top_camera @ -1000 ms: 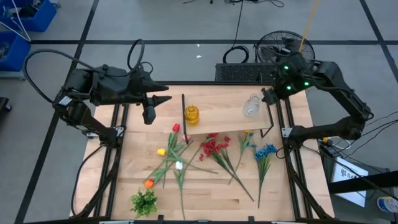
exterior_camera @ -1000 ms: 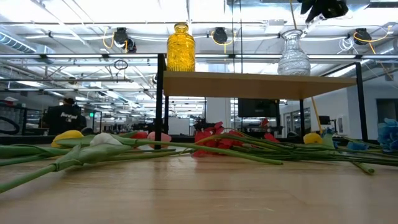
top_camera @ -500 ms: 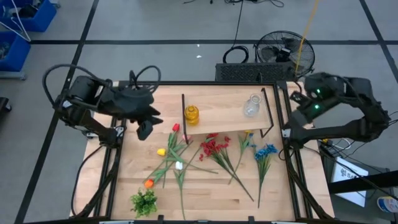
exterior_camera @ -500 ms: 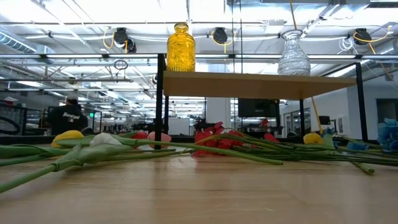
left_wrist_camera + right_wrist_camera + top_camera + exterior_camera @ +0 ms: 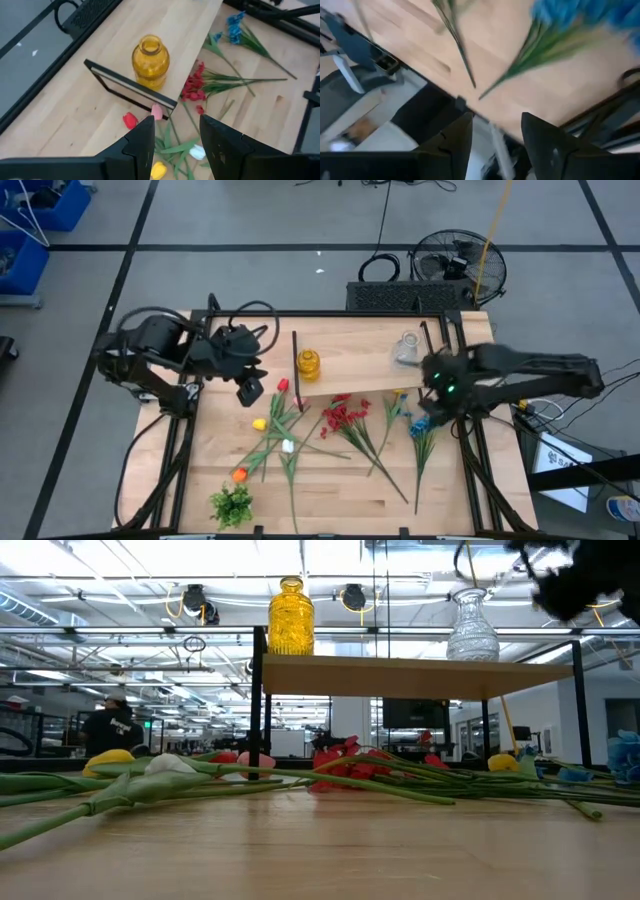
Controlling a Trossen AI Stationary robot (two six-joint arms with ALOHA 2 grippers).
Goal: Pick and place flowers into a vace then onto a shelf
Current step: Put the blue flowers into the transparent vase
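Approach stage: right gripper (image 5: 492, 142) open, empty, above blue blossoms (image 5: 428, 423) on surface (image 5: 330, 500); left gripper (image 5: 175, 135) open near yellow vase (image 5: 308, 363). Next: descend, grasp stem.

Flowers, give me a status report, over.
Both grippers empty, jaws open: left gripper over red tulip, right gripper above blue blossoms. Flowers all flat on table. Both vases empty on shelf.
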